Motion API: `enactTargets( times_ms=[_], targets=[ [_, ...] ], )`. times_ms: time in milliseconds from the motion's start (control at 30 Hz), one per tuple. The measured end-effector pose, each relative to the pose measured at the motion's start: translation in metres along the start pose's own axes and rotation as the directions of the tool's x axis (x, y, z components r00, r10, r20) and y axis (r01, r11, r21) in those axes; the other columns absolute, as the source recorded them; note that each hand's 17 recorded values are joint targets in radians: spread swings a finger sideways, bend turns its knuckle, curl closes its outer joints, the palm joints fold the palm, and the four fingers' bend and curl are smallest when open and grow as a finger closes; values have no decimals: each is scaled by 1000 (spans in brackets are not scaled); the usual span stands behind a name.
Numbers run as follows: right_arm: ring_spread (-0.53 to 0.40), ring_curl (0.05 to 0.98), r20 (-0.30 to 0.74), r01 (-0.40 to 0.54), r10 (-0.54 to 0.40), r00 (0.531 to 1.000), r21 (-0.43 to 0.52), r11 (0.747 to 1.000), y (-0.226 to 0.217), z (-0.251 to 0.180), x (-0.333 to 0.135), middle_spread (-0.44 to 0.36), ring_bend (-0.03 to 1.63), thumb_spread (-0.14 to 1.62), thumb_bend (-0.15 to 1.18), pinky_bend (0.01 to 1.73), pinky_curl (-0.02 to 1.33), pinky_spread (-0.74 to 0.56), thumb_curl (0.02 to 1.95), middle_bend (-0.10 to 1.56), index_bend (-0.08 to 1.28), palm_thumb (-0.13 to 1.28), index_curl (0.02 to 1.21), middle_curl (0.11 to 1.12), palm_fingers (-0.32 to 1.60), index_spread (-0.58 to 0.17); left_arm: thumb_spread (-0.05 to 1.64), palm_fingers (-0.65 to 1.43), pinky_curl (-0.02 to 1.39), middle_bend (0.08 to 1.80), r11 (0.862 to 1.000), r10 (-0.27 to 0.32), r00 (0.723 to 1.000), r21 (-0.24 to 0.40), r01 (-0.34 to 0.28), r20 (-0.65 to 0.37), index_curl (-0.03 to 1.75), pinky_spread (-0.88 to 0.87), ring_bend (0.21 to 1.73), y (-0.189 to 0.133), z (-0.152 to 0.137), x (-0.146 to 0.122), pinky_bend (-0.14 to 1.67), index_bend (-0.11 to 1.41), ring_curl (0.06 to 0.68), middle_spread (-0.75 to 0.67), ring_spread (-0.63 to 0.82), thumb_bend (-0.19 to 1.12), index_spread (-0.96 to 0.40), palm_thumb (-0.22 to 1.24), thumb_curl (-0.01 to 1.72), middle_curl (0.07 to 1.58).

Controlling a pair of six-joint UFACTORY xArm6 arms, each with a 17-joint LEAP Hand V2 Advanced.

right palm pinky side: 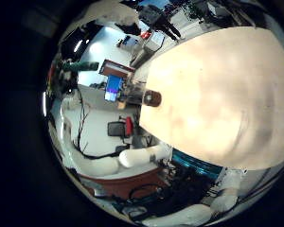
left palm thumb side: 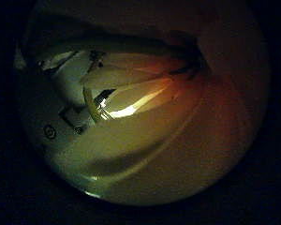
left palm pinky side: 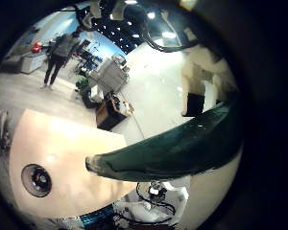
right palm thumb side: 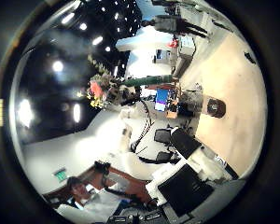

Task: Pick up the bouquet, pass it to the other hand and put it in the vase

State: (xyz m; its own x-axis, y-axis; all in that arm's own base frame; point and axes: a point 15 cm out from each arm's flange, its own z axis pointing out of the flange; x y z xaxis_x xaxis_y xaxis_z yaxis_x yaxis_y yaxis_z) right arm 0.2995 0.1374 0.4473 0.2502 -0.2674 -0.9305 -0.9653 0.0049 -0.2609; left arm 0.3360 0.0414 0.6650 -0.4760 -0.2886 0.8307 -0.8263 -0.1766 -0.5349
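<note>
The bouquet's wrapped, tapering stem end (left palm pinky side: 182,144) crosses the left little finger side palm view, close to the palm and high above the table (left palm pinky side: 58,144). Its wrapping (left palm thumb side: 150,103) fills the left thumb side palm view, with my left hand's fingers (left palm thumb side: 70,64) curled against it. The vase (left palm pinky side: 36,179) stands on the table below, seen from above. The right thumb side palm view shows the bouquet (right palm thumb side: 112,90) held up in the air, far off, and the vase (right palm thumb side: 215,107) on the table. My right hand's fingers (right palm thumb side: 185,154) reach out straight and hold nothing.
The vase (right palm pinky side: 153,97) stands near one edge of the table (right palm pinky side: 227,85). Beyond that edge are a monitor (right palm pinky side: 114,87), chairs and other lab furniture (left palm pinky side: 110,105).
</note>
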Motion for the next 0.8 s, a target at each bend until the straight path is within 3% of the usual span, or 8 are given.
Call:
enactTargets(
  times_ms=[333,800],
  targets=[
    [206,225,1,-9,9,1000,6,1000,1,-1,3,61,636,984,-26,699,354,465,543,305,163,731,336,321,52,-383,1075,1061,731,1248,997,-61,998,52,59,32,1139,-446,1540,16,-57,-45,1479,656,592,-471,-392,-8,-728,977,766,881],
    [208,215,2,-28,28,1000,24,999,3,-4,10,63,585,990,-24,663,315,466,522,256,160,733,301,330,94,-378,1075,1074,763,1236,993,-111,993,42,110,38,1250,-455,1531,35,-83,-73,1449,582,591,-473,-393,-8,-758,979,781,883]
  ],
)
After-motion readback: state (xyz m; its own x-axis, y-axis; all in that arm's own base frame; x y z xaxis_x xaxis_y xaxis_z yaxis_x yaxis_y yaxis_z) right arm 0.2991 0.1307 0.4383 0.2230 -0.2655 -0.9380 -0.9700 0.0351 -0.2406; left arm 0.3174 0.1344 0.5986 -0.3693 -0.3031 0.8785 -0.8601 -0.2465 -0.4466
